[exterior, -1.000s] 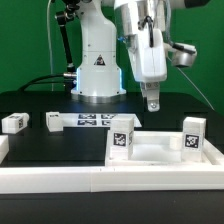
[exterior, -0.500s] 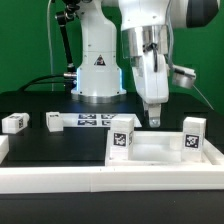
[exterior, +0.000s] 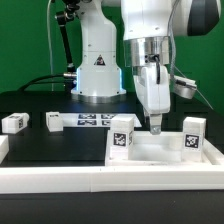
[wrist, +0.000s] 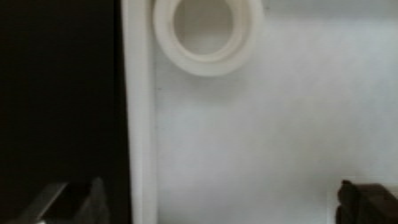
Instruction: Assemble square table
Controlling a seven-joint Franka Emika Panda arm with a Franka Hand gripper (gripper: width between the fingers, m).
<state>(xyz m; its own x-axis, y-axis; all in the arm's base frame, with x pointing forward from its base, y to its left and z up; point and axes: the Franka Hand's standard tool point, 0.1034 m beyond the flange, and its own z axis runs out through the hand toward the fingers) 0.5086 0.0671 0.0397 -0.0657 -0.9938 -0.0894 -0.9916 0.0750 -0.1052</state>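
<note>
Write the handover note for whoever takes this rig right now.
Hand: open, empty, low over the tabletop slab near one edge, with a round socket in the wrist view.
Legs: far-left leg and second leg lie loose on the table at the exterior view's left. Left upright leg and right upright leg stand at the slab's two sides; whether they are fully screwed in cannot be told.
Done: two legs stand upright in the slab's near corners.
Left: probably fit the two loose legs.
</note>
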